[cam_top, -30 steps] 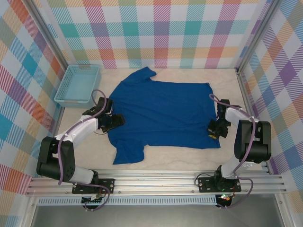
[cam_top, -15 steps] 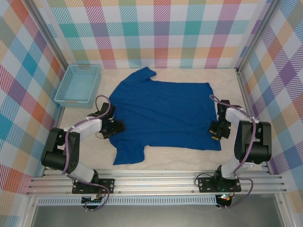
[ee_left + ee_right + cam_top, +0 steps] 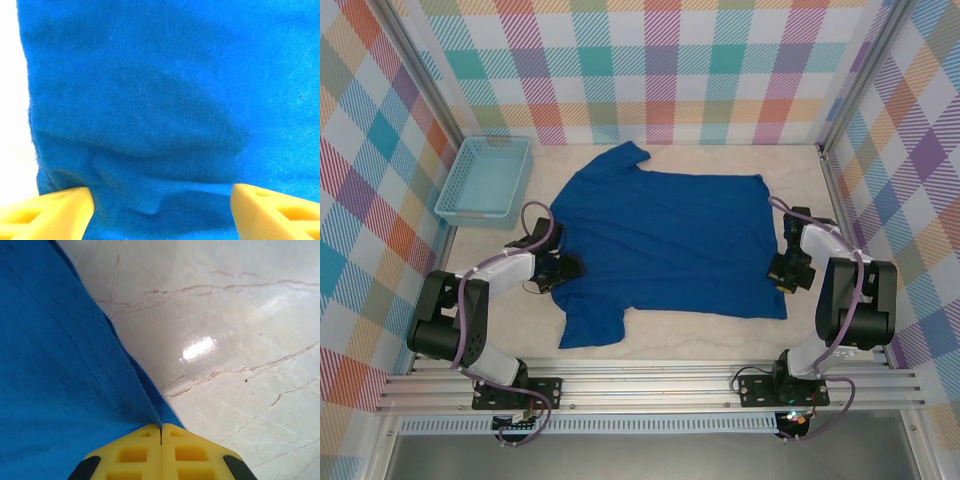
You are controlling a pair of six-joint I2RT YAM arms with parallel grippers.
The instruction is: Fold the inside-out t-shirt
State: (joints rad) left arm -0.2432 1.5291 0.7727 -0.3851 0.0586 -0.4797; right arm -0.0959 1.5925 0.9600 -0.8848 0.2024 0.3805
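Pale marble-look table [image 3: 690,335] stood inside walls of pastel plaid. A blue shirt [image 3: 665,235] lay spread flat on it, between the two hands. The left hand [image 3: 162,215] stood wide over the cloth. Its yellow fingers [image 3: 50,215] sat either side of a small wrinkle, and the shirt's side edge lay just outside one finger. The right hand [image 3: 161,447] was closed tight. The shirt's opposite edge ran straight into the seam between its fingers, so it seemed to pinch only a thin sliver of hem.

That thin pinch looked like the weak point: a lift or pull could have let the hem slip free. The left hand held nothing yet. Closing there might have caught only the top layer, so the shirt would have opened up instead of folding. Uneven lifts by the two hands could have dragged the cloth askew. A basket [image 3: 483,178] sat well beyond the left hand, apart from the shirt.
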